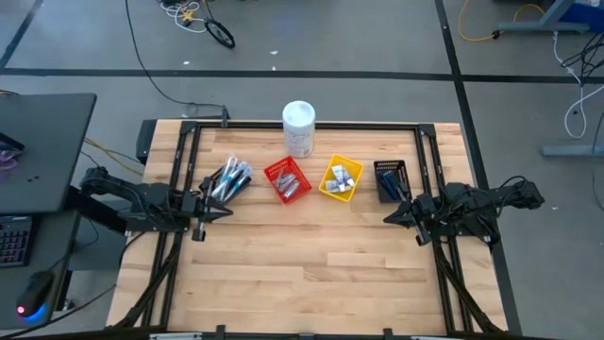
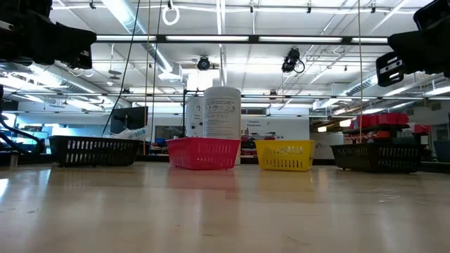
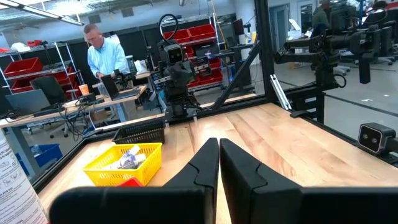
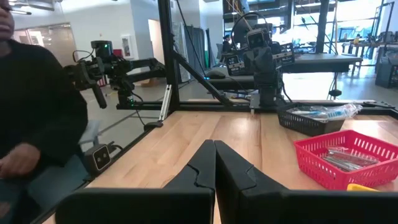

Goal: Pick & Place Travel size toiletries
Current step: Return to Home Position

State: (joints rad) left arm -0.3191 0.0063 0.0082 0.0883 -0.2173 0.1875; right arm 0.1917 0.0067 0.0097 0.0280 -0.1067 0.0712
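My left claw (image 1: 219, 212) sits at 9 o'clock on the pale wooden desk (image 1: 302, 274) and my right claw (image 1: 391, 218) at 3 o'clock, tips facing each other across a wide bare stretch. In each wrist view the two dark fingers (image 3: 202, 168) are pressed together with nothing between them. From the centre down to 6 o'clock the desk is open board, and black frame rails (image 1: 377, 125) run along its edges.

The travel size toiletries lie in a row of small baskets toward 12 o'clock:
- The blue and white toothbrushes (image 1: 229, 179) are in the left black mesh basket (image 2: 95, 151).
- The silvery pieces (image 1: 293, 186) are in the red mesh basket (image 2: 202, 154).
- The small tubes (image 1: 342, 179) are in the yellow mesh basket (image 2: 285, 156).
- The dark blue items (image 1: 388, 181), which I can't make out, are in the right black mesh basket (image 2: 376, 158).

A tall white cylindrical canister (image 1: 298, 127) stands just behind the red one.

In the low view the basket walls hide nearly everything inside, and both arms are cut off at the top corners. A person in a dark sleeve (image 4: 37, 112) is cropped by the edge of the right wrist view.
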